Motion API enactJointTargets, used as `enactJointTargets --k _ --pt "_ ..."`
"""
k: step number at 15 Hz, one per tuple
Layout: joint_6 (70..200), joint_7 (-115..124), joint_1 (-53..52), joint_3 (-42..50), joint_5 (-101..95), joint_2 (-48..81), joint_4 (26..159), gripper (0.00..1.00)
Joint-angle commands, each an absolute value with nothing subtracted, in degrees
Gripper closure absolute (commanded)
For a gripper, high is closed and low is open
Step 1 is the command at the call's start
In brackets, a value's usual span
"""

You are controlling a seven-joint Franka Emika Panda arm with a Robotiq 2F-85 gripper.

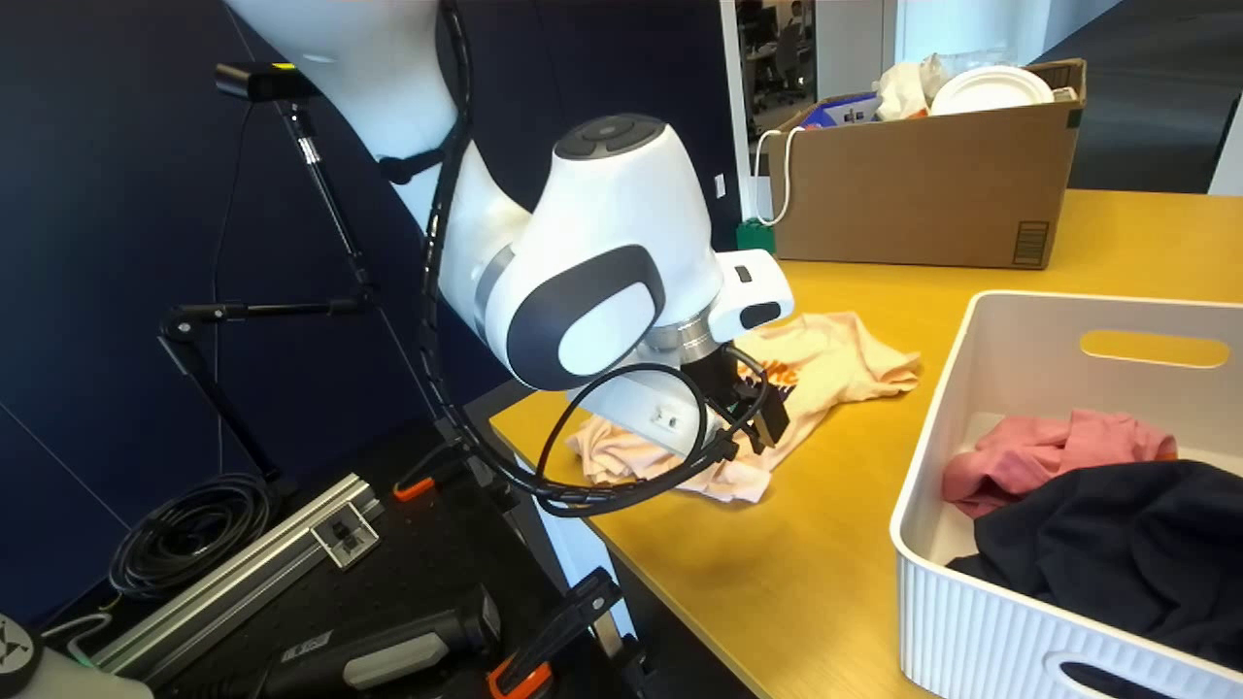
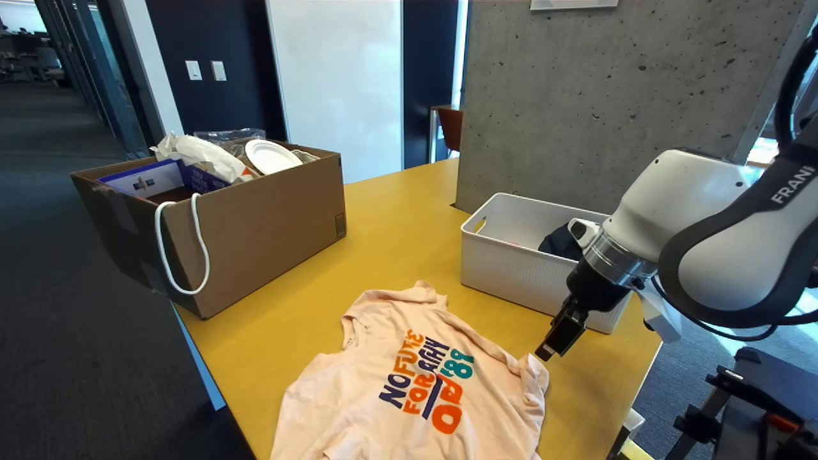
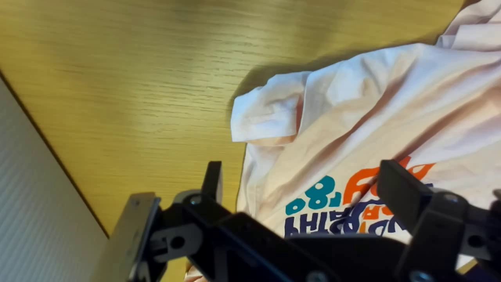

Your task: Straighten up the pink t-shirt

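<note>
On my wrist view the tool [image 3: 303, 180] has its fingers [image 3: 399, 186] spread wide, one seen over the yellow surface [image 3: 137, 98], the other across the printed lettering [image 3: 320, 192] of the pale pink t-shirt [image 3: 344, 125]; a corner of the fabric lies folded over beyond the gap, and the wall of a white bin [image 3: 35, 203] shows at the left. In an exterior view my arm [image 2: 677, 198] slants the tool down just beside the bunched edge of the t-shirt, which lies creased on the surface, print up; I can't tell whether they touch. The bin stands behind the tool, and a cardboard box [image 2: 275, 236] sits well apart from both. In an exterior view the arm hides part of the t-shirt, and inside the bin I see pink cloth [image 1: 1058, 451] and dark cloth [image 1: 1117, 544].
</note>
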State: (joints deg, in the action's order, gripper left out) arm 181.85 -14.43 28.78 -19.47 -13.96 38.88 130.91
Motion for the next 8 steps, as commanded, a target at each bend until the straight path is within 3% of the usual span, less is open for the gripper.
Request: enactJointTargets --k 1,8 --pt "178.63 -15.97 29.06 -20.51 -12.01 43.46 125.46 0.0" --pt "174.93 -15.21 25.31 -18.04 -9.29 49.42 118.83 0.0"
